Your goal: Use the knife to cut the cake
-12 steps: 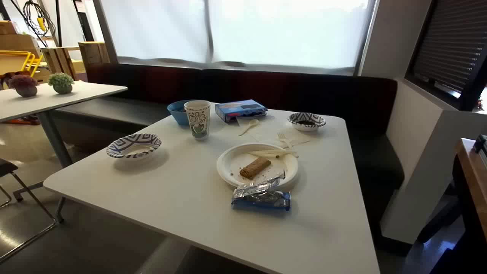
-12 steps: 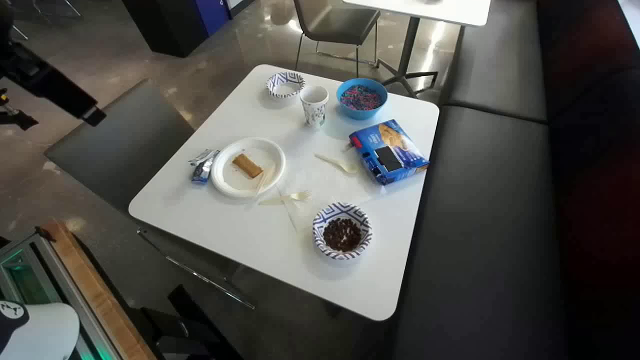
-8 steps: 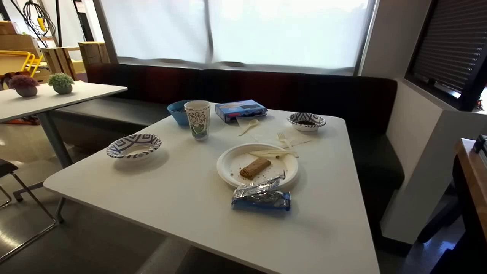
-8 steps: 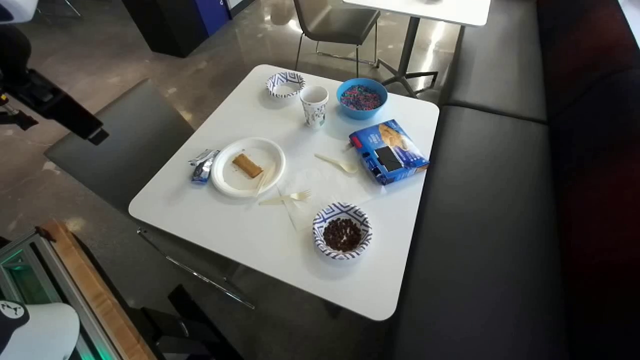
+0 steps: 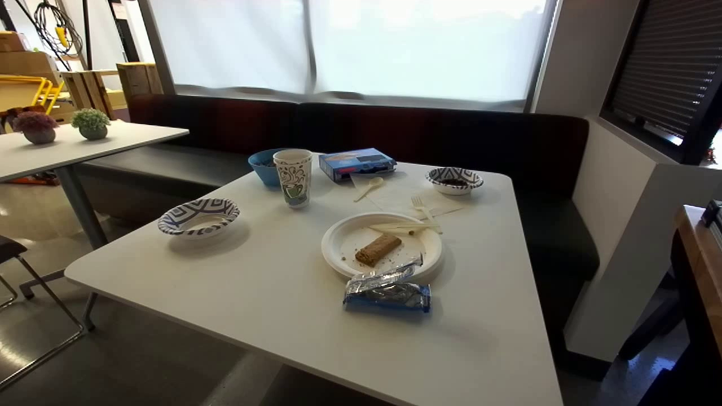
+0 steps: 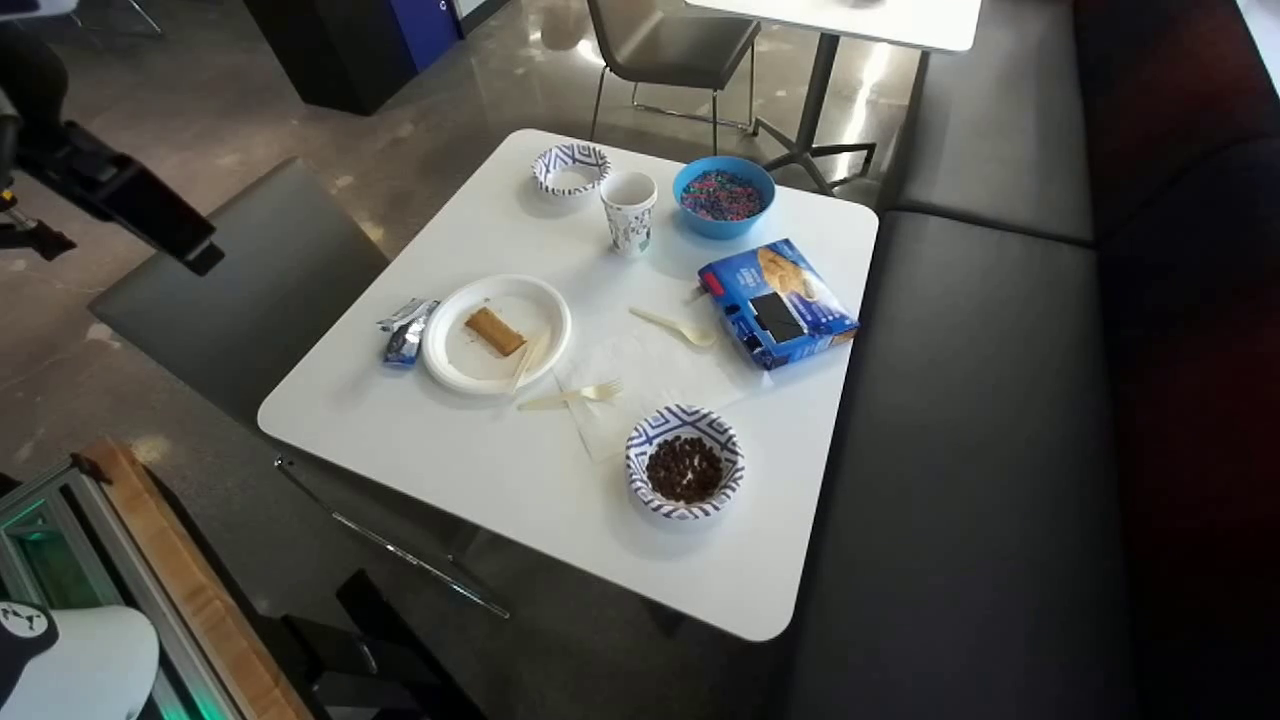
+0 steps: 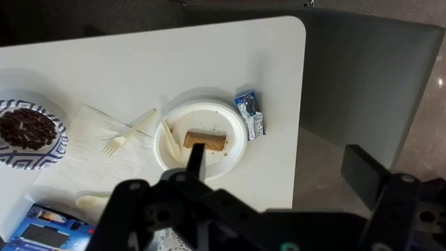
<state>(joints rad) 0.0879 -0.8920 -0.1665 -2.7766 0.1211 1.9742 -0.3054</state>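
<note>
The knife (image 7: 170,141) is slim and cream-coloured. It leans across one side of the white plate (image 7: 238,146), its handle end over the rim; it shows in both exterior views (image 5: 403,227) (image 6: 530,360). The cake (image 7: 209,140), a small brown slab with crumbs around it, lies mid-plate, in both exterior views too (image 5: 379,250) (image 6: 495,331). My gripper (image 7: 275,148) is open and empty, its fingers wide apart. It is above and away from the table. One fingertip overlaps the cake's edge in the wrist view. In an exterior view, one dark finger (image 6: 190,245) shows over the chair.
A silver-blue wrapper (image 7: 251,116) lies against the plate. A fork (image 6: 590,393) on a napkin, a spoon (image 6: 680,325), a paper cup (image 6: 630,220), a blue box (image 6: 800,315), a blue bowl (image 6: 765,200) and patterned bowls stand around. A grey chair (image 6: 270,290) is by the table.
In an exterior view, the gripper's dark finger first moves lower, then slightly up and to the right. Nothing on the table has moved.
</note>
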